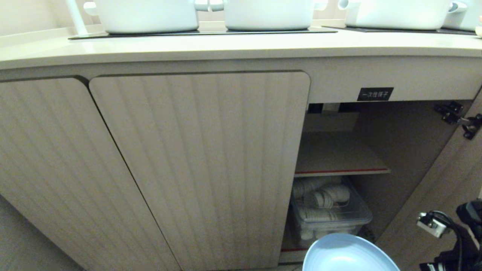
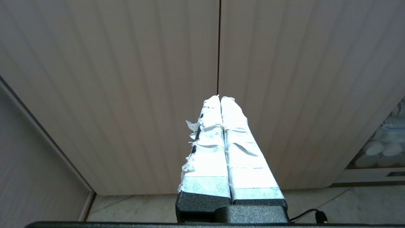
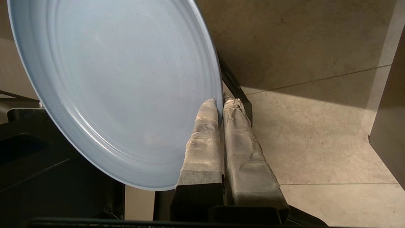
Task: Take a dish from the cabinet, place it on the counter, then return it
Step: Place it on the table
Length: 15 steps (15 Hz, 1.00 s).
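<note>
Light-blue dish, round, shallow, matte, low raised rim, held by its edge in the right gripper, taped fingers clamped on the rim with the plate fanning out sideways from the pinch. In the head view the dish sits low, just outside the open right bay of the cabinet, below the bare inner shelf, well under the counter. Right arm is the one on it; the dish has to travel up and over the counter edge, or back into the bay. Left gripper parked, fingers pressed together, empty, facing the ribbed closed doors. Clear bin of white cups on the cabinet floor. White pots on the cooktop.
</note>
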### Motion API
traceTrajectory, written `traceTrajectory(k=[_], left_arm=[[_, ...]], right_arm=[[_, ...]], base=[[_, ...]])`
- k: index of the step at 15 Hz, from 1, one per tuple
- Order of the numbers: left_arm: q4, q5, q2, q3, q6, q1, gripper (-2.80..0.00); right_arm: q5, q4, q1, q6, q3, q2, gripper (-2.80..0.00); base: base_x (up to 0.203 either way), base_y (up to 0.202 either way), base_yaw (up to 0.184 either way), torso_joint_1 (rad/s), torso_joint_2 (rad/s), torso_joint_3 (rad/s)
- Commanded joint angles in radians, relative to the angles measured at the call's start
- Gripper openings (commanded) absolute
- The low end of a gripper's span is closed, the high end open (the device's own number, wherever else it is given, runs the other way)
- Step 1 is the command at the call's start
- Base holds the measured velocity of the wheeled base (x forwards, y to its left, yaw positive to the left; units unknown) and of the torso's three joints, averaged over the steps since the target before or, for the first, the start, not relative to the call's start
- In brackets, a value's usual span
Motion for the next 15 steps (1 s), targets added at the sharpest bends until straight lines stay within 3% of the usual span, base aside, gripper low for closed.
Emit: traceTrajectory(k=[1, 6, 10, 15], left_arm=[[0.000, 0.000, 0.000, 0.000, 0.000, 0.000, -2.80], [0.000, 0.001, 0.000, 0.000, 0.000, 0.000, -2.80], [0.000, 0.000, 0.000, 0.000, 0.000, 0.000, -2.80], [0.000, 0.000, 0.000, 0.000, 0.000, 0.000, -2.80]], right_arm=[[0.002, -0.001, 0.000, 0.000, -0.002, 0.001, -2.80], [0.002, -0.002, 0.000, 0.000, -0.002, 0.001, -2.80], [0.002, -0.001, 0.000, 0.000, -0.001, 0.001, -2.80], [0.002, -0.002, 0.000, -0.001, 0.004, 0.001, -2.80]], base=[[0.000, 0.000, 0.000, 0.000, 0.00, 0.000], [0.000, 0.000, 0.000, 0.002, -0.01, -0.005], [0.000, 0.000, 0.000, 0.081, -0.22, -0.262], [0.000, 0.000, 0.000, 0.131, -0.53, -0.307]])
